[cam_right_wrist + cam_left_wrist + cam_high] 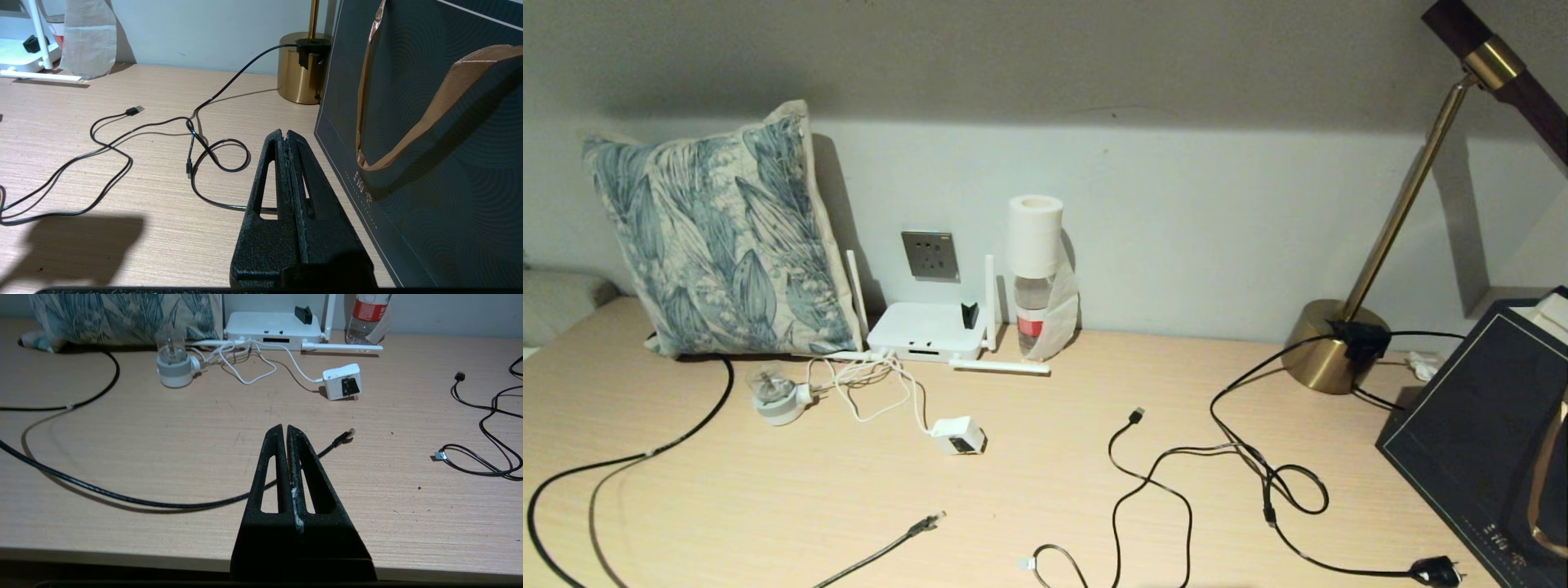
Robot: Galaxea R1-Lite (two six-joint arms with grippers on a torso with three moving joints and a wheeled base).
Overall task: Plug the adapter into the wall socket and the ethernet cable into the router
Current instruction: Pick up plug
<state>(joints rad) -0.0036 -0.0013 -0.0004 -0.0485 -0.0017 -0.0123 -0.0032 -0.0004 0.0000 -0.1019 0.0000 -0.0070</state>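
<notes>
Neither step had begun: both black grippers, left [284, 428] and right [284, 132], hung pressed closed and empty near the desk's front edge, so the small white cube adapter [958, 434], lying below the grey metal wall socket [929, 255], needed grasping first.

wall [1217, 204]: pale, shadowed above | desk [1054, 465]: light wood | lamp [1347, 327]: brass, possibly lit

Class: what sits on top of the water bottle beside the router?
A white paper roll caps the water bottle beside the router. The bottle's cap underneath is covered, unseen.
</notes>
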